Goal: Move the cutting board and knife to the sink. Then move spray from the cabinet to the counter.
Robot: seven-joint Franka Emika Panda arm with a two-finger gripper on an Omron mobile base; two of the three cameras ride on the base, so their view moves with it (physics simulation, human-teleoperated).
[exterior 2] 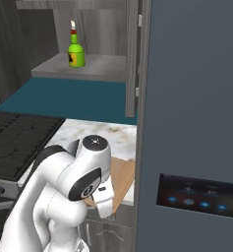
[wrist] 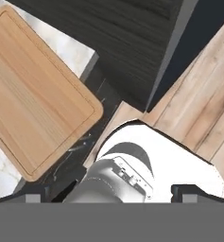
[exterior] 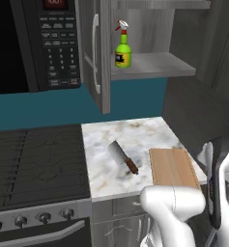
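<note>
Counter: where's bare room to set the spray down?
Back half of the counter, between stovetop and right edge, is bare. A smaller bare patch lies front left, beside the stovetop. Front right is crowded: knife mid-slab, cutting board overhanging the front-right corner.

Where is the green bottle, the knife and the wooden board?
spray (exterior: 123,53): left base view, on its green body.
knife (exterior: 118,152): left base view, on the grey blade.
cutting board (wrist: 35,99): hand view, on the middle of its wooden top.
</note>
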